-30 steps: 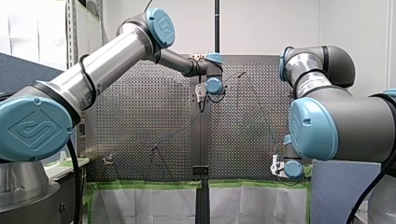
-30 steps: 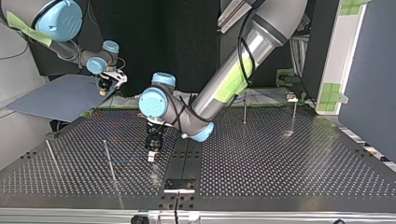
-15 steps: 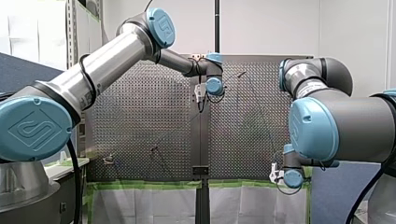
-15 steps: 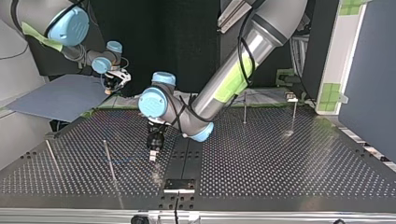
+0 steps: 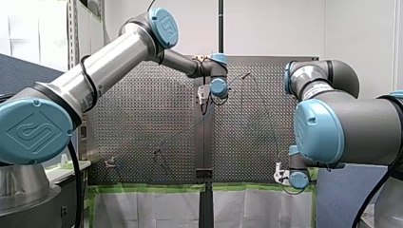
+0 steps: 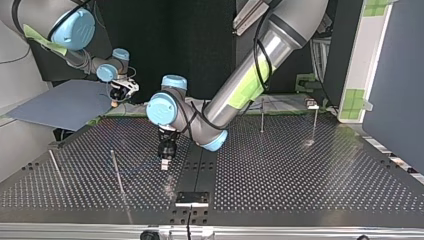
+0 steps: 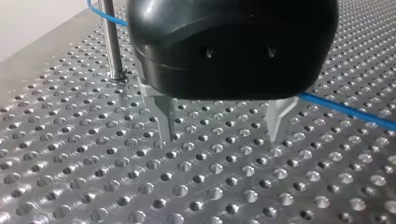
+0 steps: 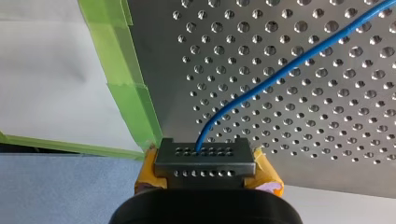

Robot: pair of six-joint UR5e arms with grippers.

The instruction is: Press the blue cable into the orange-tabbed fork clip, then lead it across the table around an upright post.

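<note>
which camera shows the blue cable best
Right wrist view: the blue cable curves clearly from my right gripper over the table. Left wrist view shows short stretches; top and front views only faint lines.

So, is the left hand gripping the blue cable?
No: the left hand is open and empty, with the blue cable running behind it.
</note>
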